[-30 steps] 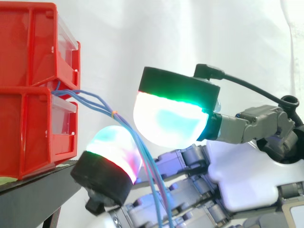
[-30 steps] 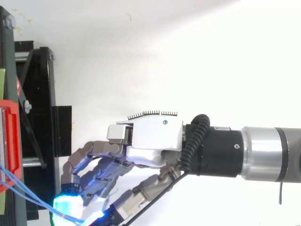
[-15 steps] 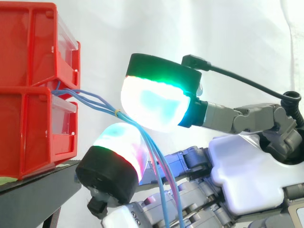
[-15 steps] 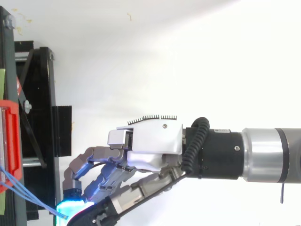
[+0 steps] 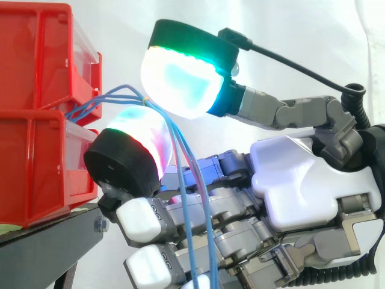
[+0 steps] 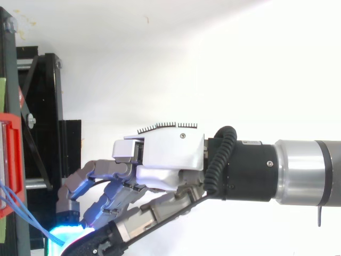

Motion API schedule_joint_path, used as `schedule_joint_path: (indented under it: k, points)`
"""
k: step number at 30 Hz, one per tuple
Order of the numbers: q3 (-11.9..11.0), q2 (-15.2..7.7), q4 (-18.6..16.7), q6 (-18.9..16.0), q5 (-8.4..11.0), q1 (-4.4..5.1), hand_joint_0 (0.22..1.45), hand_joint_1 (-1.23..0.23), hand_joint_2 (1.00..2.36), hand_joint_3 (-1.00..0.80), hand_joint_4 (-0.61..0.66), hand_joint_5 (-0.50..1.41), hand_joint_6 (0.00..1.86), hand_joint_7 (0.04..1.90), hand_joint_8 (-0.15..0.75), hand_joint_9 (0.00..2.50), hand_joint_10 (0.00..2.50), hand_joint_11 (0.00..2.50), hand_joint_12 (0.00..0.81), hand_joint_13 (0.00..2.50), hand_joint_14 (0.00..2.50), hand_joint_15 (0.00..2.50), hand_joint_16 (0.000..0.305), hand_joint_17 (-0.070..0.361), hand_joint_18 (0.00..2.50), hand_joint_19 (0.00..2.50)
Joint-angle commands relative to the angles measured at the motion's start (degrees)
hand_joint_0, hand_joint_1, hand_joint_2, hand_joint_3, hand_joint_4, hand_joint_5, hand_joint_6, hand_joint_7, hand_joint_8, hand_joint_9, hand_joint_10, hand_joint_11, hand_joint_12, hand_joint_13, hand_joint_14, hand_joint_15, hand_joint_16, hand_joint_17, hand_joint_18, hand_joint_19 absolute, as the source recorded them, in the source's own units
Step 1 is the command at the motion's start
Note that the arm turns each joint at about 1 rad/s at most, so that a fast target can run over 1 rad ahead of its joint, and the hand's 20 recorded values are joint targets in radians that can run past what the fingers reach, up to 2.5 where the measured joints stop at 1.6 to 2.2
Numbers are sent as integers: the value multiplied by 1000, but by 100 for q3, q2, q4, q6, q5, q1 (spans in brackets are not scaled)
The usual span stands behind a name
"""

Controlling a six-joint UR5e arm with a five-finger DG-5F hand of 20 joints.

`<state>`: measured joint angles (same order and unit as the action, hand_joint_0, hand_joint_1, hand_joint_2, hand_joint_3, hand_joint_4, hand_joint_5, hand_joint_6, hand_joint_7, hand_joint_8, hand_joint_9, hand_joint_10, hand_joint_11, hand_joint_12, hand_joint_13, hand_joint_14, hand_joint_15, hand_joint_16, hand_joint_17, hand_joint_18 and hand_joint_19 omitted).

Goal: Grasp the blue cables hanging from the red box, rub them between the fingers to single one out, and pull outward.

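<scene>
Thin blue cables (image 5: 90, 107) come out between two stacked red bins (image 5: 36, 120), arch upward, then pass between two glowing pads and hang down in front of the hand (image 5: 295, 180). The upper pad (image 5: 180, 75), glowing white, cyan and green, presses toward the lower pad (image 5: 138, 141), tinged red and cyan, with the cables pinched between them. The other fingers are curled below, behind the hanging strands. From above, the hand (image 6: 165, 165) reaches left toward the red bin (image 6: 10, 165), and the cables (image 6: 21, 212) run from the bin to the glowing pad (image 6: 64, 234).
The bins sit on a black stand (image 5: 48, 247), whose frame (image 6: 42, 106) runs along the left edge in the top view. A white curtain hangs behind, and the floor under the arm is white.
The hand has moved up and toward the bins. Its two glowing pads have closed together on the cables, which now bow upward with slack near the bins.
</scene>
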<state>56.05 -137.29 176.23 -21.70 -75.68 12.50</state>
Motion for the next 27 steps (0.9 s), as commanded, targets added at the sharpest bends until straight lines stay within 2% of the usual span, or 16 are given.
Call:
schedule_joint_path:
  k: [1,9,14,18,23,27]
  points:
    - [-7,0,25,-9,1,-2,517,-702,1000,-500,173,-143,861,977,311,900,11,409,387,801,19,513,47,105,708,553]
    - [-7,0,34,-9,-8,-19,518,-712,1000,-500,175,-144,858,978,311,894,13,414,387,800,19,507,47,105,708,553]
    - [-7,0,34,8,36,-99,509,-722,1000,-500,181,-145,857,958,313,894,11,423,389,802,19,512,47,106,711,552]
    - [-7,0,60,8,80,-125,517,-734,1000,-500,179,-146,856,961,310,893,12,418,386,800,19,515,46,105,709,553]
    - [-7,0,227,-1,107,-169,571,-736,1010,-358,160,-145,854,980,297,889,12,416,372,791,19,515,44,99,691,566]
    - [-15,0,306,-1,98,-169,583,-751,1016,-261,135,-146,856,1033,295,886,14,425,371,791,21,514,44,98,692,568]
